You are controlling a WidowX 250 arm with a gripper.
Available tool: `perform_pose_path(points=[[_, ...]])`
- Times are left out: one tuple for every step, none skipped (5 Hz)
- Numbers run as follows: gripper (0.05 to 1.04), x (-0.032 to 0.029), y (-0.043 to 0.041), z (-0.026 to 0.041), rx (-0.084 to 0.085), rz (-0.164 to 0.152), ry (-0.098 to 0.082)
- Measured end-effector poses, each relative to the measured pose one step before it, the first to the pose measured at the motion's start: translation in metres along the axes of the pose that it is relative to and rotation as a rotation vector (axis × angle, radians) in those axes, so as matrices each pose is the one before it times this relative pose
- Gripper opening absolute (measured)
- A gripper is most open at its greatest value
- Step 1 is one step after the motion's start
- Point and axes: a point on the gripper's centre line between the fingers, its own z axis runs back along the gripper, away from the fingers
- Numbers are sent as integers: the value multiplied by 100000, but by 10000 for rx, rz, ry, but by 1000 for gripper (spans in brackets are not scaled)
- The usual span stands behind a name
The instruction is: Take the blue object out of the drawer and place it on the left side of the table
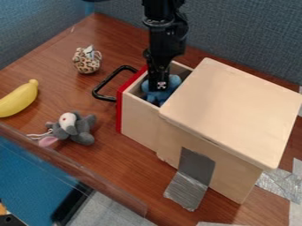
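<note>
- Looking into the pulled-out drawer [137, 119], we find the blue plush toy [157, 96], rounded and lumpy, partly hidden.
- We see the black gripper [158, 86] pointing down over the toy's middle; how wide it is open, and whether it has hold of the toy, we cannot tell.

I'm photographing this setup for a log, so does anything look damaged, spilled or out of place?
Only the silver tape looks odd: it runs from the side of the wooden drawer box onto the tabletop, like a makeshift anchor. I see no spill or damage.
</note>
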Motion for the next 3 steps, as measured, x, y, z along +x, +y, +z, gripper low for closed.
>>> perform_pose_path(points=[[137, -914, 875, 1876, -119, 608, -207], [118, -2188, 2119, 3442, 405, 1681, -211], [114, -3293, 2990, 1739, 434, 2236, 370]])
